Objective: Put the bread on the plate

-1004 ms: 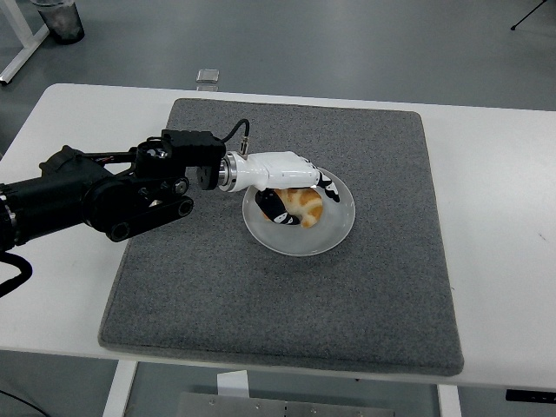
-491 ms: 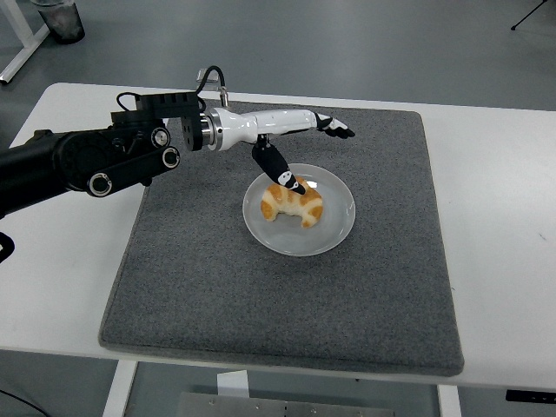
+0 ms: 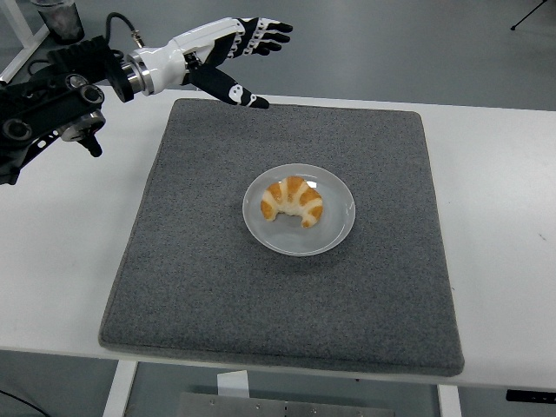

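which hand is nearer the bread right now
The left. The left hand hangs open up and to the left of the bread, well clear of it, near the mat's far-left corner. The right hand isn't in view.

The desk (image 3: 504, 174) runs out of the picture at both side edges, so its near corners and most of its legs go unseen. The left arm (image 3: 43, 95) is cut off by the left edge, its upper part out of view. At the top left corner a dark bin (image 3: 59, 19) on the floor is cropped by the top edge. Beyond the desk's far edge a small flat thing (image 3: 208, 76) lies on the floor, too small to tell what it is. At the top right corner only the feet of a dark stand (image 3: 534, 16) show.
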`<state>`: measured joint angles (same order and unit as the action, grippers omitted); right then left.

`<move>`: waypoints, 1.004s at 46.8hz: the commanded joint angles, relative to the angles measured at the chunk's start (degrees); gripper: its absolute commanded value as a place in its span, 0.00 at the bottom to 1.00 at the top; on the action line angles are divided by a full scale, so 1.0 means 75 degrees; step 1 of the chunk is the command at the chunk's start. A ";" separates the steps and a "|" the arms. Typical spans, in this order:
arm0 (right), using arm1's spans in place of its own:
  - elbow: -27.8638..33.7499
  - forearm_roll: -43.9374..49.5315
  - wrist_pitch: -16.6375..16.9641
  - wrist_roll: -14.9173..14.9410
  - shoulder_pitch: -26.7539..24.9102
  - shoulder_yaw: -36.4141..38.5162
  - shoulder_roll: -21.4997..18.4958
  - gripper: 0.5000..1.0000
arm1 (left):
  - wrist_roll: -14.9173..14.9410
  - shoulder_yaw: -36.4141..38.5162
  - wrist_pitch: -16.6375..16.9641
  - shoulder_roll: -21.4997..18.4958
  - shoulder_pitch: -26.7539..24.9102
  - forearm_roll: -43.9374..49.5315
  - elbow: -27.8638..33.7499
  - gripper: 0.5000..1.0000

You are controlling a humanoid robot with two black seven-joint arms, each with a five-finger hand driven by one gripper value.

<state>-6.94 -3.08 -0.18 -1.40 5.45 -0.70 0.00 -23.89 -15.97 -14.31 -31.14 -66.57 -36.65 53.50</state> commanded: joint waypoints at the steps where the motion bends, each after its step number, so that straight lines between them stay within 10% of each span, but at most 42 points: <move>1: 0.0000 0.0000 0.0000 -0.0001 0.0000 0.0000 0.0000 0.90 | 0.0010 -0.0003 -0.0061 -0.0173 0.0051 0.0795 -0.0124 0.98; 30: 0.0000 -0.0035 0.0012 -0.0001 0.0000 0.0023 0.0000 0.90 | 0.0115 0.0009 -0.1760 -0.0267 0.0508 0.3949 -0.2093 0.98; 47: 0.0000 -0.0035 0.0047 0.0011 0.0000 0.0058 0.0000 0.90 | 0.0116 -0.0015 -0.2042 -0.0185 0.0883 0.5097 -0.2738 0.98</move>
<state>-6.97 -3.44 0.27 -1.40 5.45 -0.39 0.00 -23.02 -16.12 -28.79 -32.61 -60.45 -0.37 33.85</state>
